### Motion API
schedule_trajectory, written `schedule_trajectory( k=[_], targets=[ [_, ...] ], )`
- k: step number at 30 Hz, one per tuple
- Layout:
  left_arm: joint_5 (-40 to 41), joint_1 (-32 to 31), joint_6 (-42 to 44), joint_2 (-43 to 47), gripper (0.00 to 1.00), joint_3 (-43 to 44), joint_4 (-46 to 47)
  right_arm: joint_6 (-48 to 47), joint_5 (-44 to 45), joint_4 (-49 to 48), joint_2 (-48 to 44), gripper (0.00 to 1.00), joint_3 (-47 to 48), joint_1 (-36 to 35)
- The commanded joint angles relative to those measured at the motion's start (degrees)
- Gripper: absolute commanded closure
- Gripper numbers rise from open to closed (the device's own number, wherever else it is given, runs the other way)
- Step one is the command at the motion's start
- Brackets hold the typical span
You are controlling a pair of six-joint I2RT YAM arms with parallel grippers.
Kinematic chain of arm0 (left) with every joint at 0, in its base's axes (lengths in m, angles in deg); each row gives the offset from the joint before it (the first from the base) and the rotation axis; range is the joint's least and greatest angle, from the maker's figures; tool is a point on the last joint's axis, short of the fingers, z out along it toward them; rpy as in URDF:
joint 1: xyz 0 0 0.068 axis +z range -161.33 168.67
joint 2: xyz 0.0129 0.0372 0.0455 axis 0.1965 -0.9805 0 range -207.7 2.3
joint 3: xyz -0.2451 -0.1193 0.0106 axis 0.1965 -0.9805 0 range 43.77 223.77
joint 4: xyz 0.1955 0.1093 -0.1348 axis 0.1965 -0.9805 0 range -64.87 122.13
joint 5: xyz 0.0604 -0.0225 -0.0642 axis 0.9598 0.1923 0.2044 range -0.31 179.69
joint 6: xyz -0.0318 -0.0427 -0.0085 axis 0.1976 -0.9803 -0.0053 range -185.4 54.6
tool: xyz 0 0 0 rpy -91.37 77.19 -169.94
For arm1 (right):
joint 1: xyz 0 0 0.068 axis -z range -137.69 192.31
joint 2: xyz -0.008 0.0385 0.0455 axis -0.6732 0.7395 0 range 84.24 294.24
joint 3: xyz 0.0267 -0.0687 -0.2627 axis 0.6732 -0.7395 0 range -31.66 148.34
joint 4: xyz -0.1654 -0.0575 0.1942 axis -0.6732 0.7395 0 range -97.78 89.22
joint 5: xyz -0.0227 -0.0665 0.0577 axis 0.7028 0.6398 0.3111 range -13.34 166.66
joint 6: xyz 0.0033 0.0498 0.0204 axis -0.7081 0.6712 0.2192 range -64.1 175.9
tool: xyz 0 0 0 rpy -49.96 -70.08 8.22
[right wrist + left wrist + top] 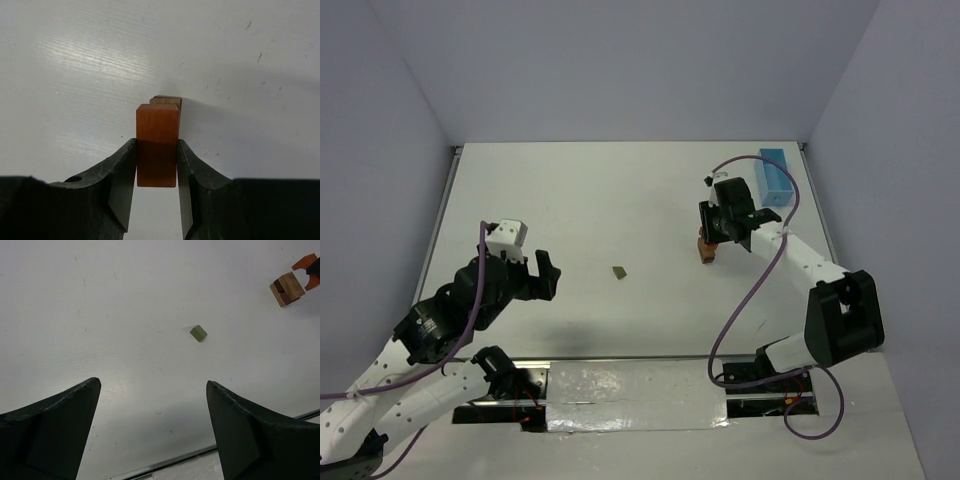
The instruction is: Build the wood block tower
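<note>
Orange block (157, 142) — pinched, long axis along fingers (120, 180)

Orange block (157, 142) above tan-brown stack (286, 288)

Smooth orange wood block (157, 142); scuffed, slightly glossy white table (75, 75).

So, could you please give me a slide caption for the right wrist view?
Close-up: right gripper shut on an orange block, the stack just beyond it.
</note>
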Motion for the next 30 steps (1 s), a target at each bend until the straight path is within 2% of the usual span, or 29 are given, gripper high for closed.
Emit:
schedule_trajectory(
  k=[1,30],
  targets=[
    [0.3,0.1,1.2,-0.3,0.01,0.6,2.7,-2.0,1.2,-2.4,0.7,0.94,2.3,0.2],
    [-1.8,0.1,2.1,-1.7,0.01,0.3,3.4,-1.7,2.6,-4.2,4.1,0.88,0.9,0.2]
  ],
)
